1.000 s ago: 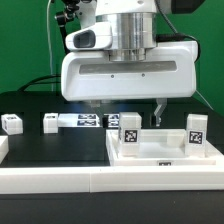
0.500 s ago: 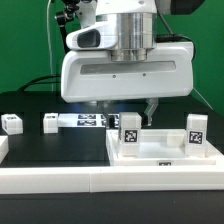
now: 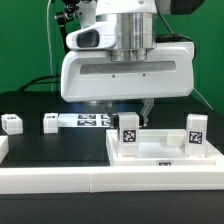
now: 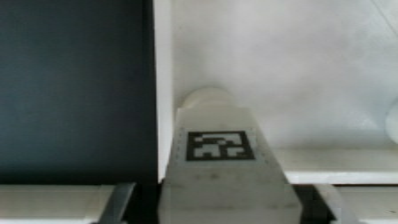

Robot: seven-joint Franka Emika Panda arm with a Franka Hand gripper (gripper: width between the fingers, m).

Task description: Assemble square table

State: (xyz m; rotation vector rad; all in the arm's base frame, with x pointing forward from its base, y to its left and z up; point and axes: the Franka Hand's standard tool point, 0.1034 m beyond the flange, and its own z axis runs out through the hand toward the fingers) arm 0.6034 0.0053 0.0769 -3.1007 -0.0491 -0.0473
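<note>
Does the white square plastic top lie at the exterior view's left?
No, the white square plastic top lies at the exterior view's right.

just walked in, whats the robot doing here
The arm's gripper is down low over the white square table top, right above a tagged leg standing upright there. A second leg stands beside it. The wrist view shows the leg between the fingers, but a firm grip can't be confirmed. Other small parts lie apart, untouched.
</note>
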